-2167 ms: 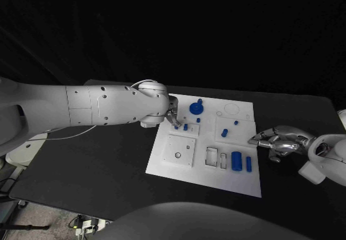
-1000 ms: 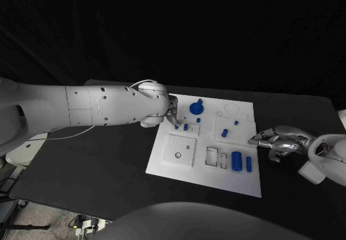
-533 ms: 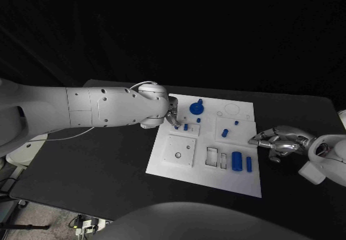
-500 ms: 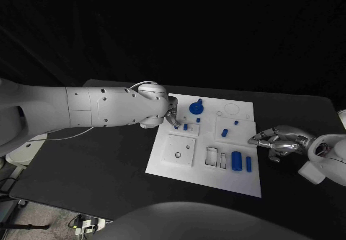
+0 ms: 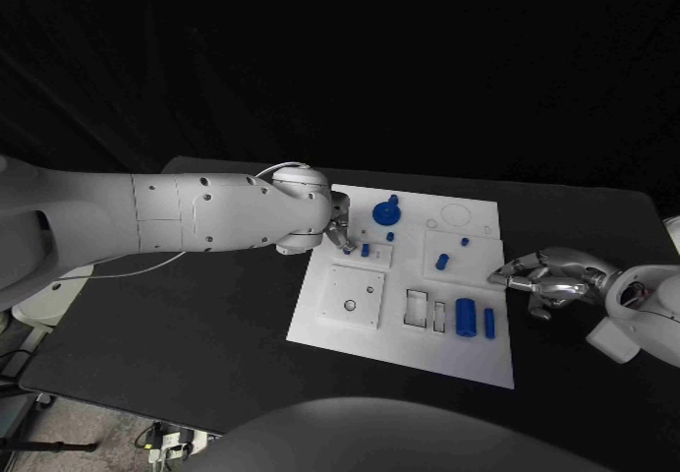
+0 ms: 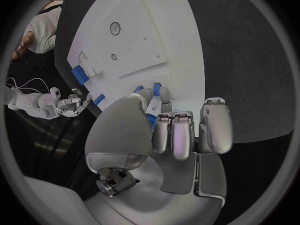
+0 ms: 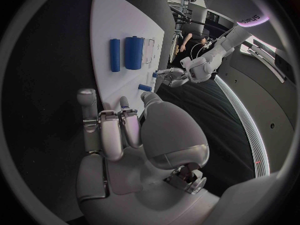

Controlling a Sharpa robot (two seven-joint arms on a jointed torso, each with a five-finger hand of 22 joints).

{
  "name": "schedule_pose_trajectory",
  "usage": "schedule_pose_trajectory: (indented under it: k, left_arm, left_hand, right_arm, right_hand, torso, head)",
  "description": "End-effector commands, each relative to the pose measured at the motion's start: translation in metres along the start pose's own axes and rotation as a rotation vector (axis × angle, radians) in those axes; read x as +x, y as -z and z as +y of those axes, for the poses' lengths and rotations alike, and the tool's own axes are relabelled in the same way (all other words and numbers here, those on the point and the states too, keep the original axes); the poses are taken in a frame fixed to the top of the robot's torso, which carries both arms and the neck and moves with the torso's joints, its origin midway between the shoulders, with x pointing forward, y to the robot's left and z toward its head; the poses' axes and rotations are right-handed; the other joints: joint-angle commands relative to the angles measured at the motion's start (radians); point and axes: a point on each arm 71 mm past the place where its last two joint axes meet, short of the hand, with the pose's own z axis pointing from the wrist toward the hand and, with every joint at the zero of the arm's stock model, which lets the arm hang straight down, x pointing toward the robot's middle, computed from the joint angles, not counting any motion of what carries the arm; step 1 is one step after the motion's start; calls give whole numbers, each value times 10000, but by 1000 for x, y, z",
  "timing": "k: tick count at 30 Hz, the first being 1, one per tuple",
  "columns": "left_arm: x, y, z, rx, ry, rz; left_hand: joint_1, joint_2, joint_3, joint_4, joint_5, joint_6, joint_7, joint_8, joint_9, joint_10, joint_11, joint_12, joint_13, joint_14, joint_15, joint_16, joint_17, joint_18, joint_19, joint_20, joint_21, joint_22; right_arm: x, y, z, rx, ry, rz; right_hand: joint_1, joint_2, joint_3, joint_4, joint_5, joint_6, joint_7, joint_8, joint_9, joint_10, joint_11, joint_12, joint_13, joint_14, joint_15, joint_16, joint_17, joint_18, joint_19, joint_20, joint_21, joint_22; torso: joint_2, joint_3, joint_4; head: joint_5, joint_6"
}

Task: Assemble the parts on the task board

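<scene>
Head view: next to nothing changed over the last two seconds. Left hand [image 5: 337, 234] still poised at the task board [image 5: 411, 339], fingertips down among the small blue pegs [image 5: 365, 250]; only a slight settling of the forearm. Right hand [image 5: 545, 275] unmoved, hovering above the bench [image 5: 185, 324] just beside the board's edge, fingers loosely curled, nothing held. Judged a pause mid-step, with the peg work on the left side not yet finished. Round blue knob [image 5: 385, 210] just beyond the left hand; large blue cylinder [image 5: 465, 317] and slim blue bar [image 5: 489, 323] lying near the right hand.

Left wrist view: left hand [image 6: 172, 120] fingers drawn together and pointed down at the board [image 6: 140, 40], a blue peg [image 6: 156, 91] at the fingertips, apparently pinched or pressed; firm grip impossible to confirm.

Right wrist view: right hand [image 7: 119, 130] partly curled, empty, fingertips at the board edge [image 7: 103, 45]; cylinder [image 7: 133, 52] and bar [image 7: 115, 54] just ahead of the fingers.
</scene>
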Motion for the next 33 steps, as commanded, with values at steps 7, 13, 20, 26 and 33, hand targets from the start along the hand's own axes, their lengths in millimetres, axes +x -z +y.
schedule_pose_trajectory:
  k: [7, 13, 20, 26, 33]
  left_arm:
    - [2, -1, 3, -635, 65, 102]
    - [2, -2, 4, -677, 72, 157]
    - [2, -2, 6, -844, 29, 258]
    - [2, -2, 10, -950, 47, 176]
    - [-3, 4, 18, -232, 637, -553]
  left_hand:
    - [-976, 11, -591, 64, -1011, -89, 151, -412, -511, 1058, 148, 61, 2629, 1053, 83, 25, 2635, -12, 293, 65, -65, 2015]
    - [-1376, 79, -905, 76, -1320, -109, 222, -622, -784, 1058, 210, 61, 2629, 1053, 134, 25, 2635, -6, 286, 113, -97, 2009]
    - [-1663, 122, -1180, 71, -1421, -337, 324, -872, -1015, 1058, 297, 61, 2629, 1053, 203, 25, 2635, 3, 268, 173, -154, 1997]
    - [-1781, 5, -1441, 82, -1657, -752, 432, -1028, -1093, 1058, 330, 61, 2629, 1053, 240, 25, 2635, 11, 259, 215, -195, 1987]
    - [-2008, -295, -2377, 77, -1755, -1632, 522, -944, -987, 1058, 370, 61, 2629, 1053, 276, 25, 2635, 8, 263, 258, -188, 1995]
  right_arm:
    - [4, 0, -4, 133, 62, 244]
    - [4, 0, -4, 146, 61, 258]
    - [4, 0, -4, 149, 60, 254]
    - [4, 0, -4, 144, 59, 242]
    - [3, 1, -5, 149, 48, 203]
  right_hand:
    - [64, -37, 69, -16, 61, -12, 48, -13, -17, -79, 1, -62, 1481, -36, 2, -35, 1641, 32, -67, -23, -46, 512]
    - [64, -37, 69, -16, 61, -12, 48, -13, -17, -79, 1, -62, 1481, -36, 2, -35, 1641, 32, -67, -23, -46, 512]
    - [64, -37, 69, -16, 61, -12, 48, -13, -17, -79, 1, -62, 1481, -36, 2, -35, 1641, 32, -67, -23, -46, 512]
    - [70, -41, 87, -23, 64, -23, 49, -17, -18, -90, 2, -69, 1475, -45, 3, -41, 1633, 37, -84, -21, -79, 508]
    - [70, -41, 87, -23, 64, -23, 49, -17, -18, -90, 2, -69, 1475, -45, 3, -41, 1633, 37, -84, -21, -79, 508]
  torso:
    - [15, -5, -1]
    - [20, 0, -8]
    - [10, -8, -8]
    - [11, -13, -21]
    - [11, -19, -11]
  head:
    - [15, 2]
    - [16, 2]
    - [-2, 2]
    - [-20, 2]
    - [-128, 2]
